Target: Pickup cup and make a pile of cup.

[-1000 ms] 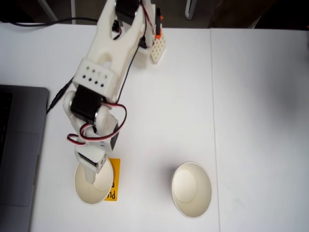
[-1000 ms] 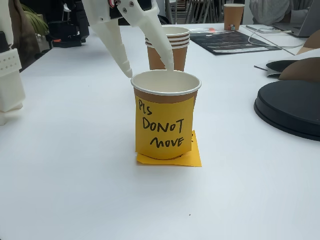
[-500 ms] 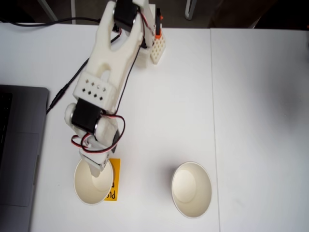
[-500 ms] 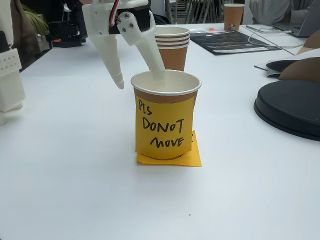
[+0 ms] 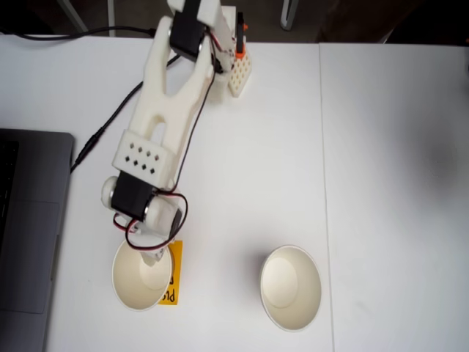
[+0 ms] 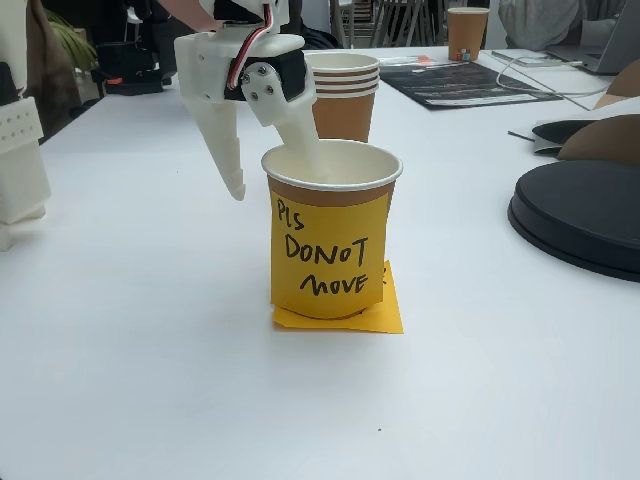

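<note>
At the near-left of the counter in the top-down fixed view, the cup w/ the orange sticky note stands upright. The gripper is over its far-left rim, jaws apart and straddling the wall: one finger goes down inside the cup mouth, the other hangs outside on the left, as the low fixed view shows it. Can't tell whether either finger touches the wall; not clamped yet.

Vs 1 s ago: the gripper has dropped. Back then both fingertips sat at or above rim level; half a sec ago one tip was just entering; now that finger is deeper inside and the servo block sits just above the rim. In the top-down view the arm has stretched a bit toward the near edge, and the wrist now covers more of the cup's far rim. The cup itself hasn't shifted, and the note still lies under it.

The low view shows this cup w/ a brown band under a white rim, and a handwritten note stuck on its front, "PLS DO NOT MOVE".

A stack of nested cups stands upright to the right, well apart, same spot as before; in the low view it is behind the gripper, brown w/ layered rims. The cup w/ the note isn't nested with them.

A laptop lies at the left edge of the top-down view, and a black round object sits at the right of the low view.
</note>
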{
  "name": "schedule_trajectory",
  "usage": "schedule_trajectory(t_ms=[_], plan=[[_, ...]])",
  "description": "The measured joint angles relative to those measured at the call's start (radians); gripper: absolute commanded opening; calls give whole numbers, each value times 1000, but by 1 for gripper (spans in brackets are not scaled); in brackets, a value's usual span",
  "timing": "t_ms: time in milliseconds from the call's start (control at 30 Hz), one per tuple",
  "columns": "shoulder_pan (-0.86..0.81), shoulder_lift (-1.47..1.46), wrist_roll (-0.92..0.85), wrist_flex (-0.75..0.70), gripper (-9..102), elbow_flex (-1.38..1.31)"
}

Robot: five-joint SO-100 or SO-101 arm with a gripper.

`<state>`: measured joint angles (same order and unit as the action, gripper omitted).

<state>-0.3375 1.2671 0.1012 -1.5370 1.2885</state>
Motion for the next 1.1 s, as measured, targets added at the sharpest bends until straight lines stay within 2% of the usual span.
schedule_trajectory(t_ms=[267, 1100], plan=[[0, -91, 0, 0, 27, -124], [-44, -218, 0, 0, 27, -150]])
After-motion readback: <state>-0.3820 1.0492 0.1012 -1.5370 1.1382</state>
